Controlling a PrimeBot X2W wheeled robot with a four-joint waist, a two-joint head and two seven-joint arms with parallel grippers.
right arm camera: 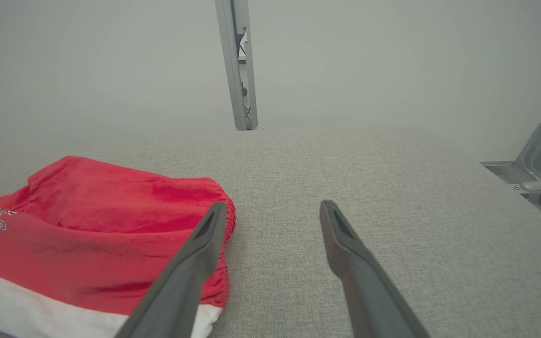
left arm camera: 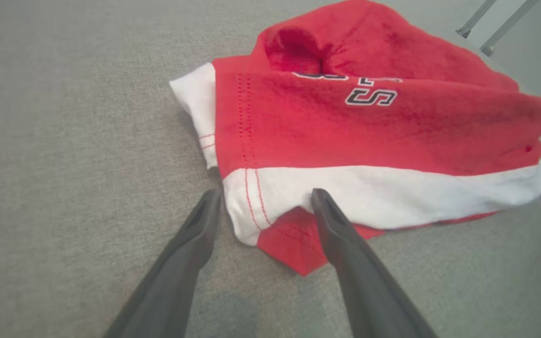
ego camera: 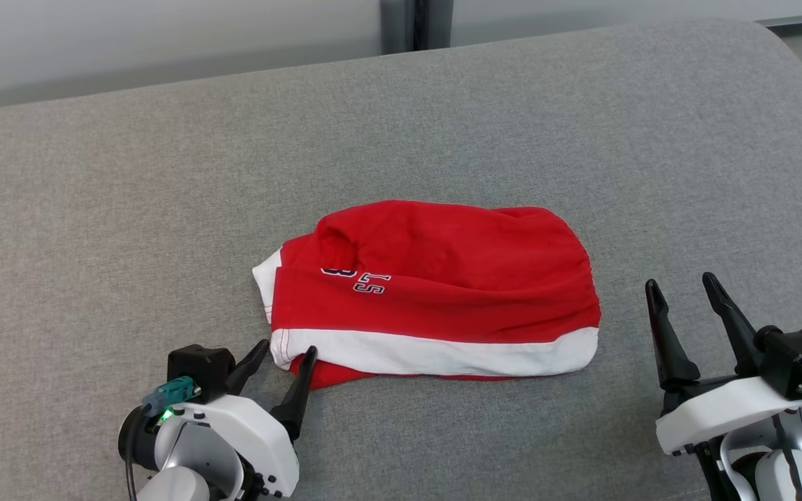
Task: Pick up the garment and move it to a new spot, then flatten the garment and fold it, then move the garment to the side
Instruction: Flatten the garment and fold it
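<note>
Head view: the garment (ego camera: 436, 292) lies bunched mid-cushion (ego camera: 512, 125). The left gripper (ego camera: 288, 346) is spread at its near-left corner, likely to pinch there. The right gripper (ego camera: 681, 282) is spread too, apart on the right.
Left wrist view: the white hem (left arm camera: 270, 197) sits between the fingers (left arm camera: 345, 244), one tip over cloth.
Right wrist view: the gathered right edge (right arm camera: 219, 281) shows, with bare cushion ahead.

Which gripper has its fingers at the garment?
The left gripper: its open fingers straddle the white-banded corner of the red garment. The right gripper, also open, stands apart beside the other end.
</note>
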